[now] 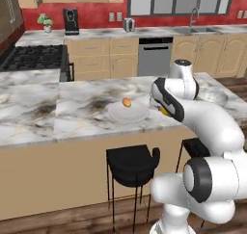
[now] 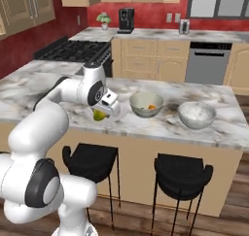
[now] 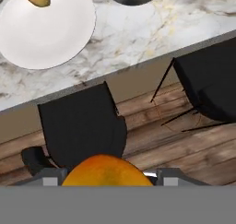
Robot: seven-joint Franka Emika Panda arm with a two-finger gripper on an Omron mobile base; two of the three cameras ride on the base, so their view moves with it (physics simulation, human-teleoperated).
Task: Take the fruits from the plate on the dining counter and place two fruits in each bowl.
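The claw (image 3: 108, 184) grips a yellow-orange fruit (image 3: 108, 171) at the bottom centre of the hand view, lifted clear of the tabletop (image 1: 72, 108) for carrying to a bowl (image 2: 146, 104), while one fruit (image 1: 126, 102) remains on the plate (image 1: 128, 113) at the top left.

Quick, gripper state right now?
Gripper: jaws closed on an orange-yellow fruit, held up beside the plate.

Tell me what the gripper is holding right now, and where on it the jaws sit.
The gripper holds a roundish orange-yellow fruit, with one of the jaws on each of its opposite sides. The exact contact spots are hidden.
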